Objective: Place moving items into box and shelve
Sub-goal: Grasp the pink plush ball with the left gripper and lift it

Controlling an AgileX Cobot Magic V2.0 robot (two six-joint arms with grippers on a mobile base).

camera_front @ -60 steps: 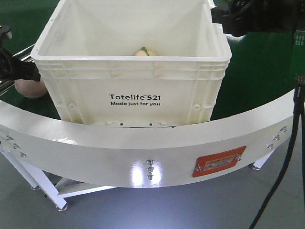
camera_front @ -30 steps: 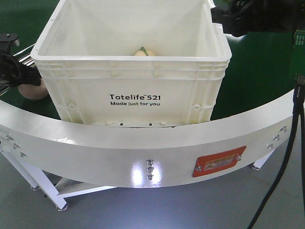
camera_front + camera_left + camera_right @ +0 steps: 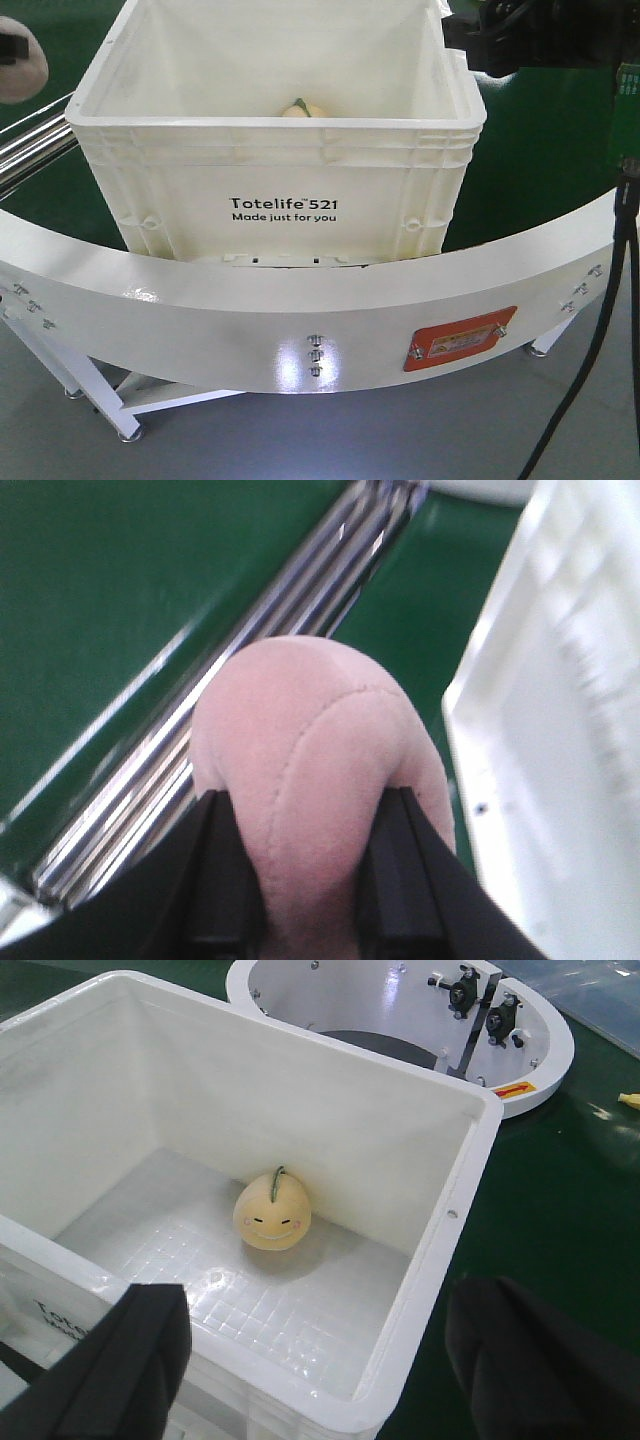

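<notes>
— What's the biggest thing here?
— The curved white guard [image 3: 200, 330] across the near side, with the green surface [image 3: 540, 150] behind it. On the green stands the white box [image 3: 275, 190], open-topped and marked Totelife 521

— And the arms?
— The right gripper [image 3: 320, 1345] hangs at the box's right side, its fingers spread wide with nothing between them. The left gripper [image 3: 305, 815] is left of the box, above the metal rails [image 3: 270, 650], its fingers clamped on either side of the pink plush toy [image 3: 310, 740]

— Where's that toy relative to the box?
— Outside it, to its left, apart from the wall. The yellow smiling toy [image 3: 272, 1215] sits on the box floor, close to the far wall
</notes>
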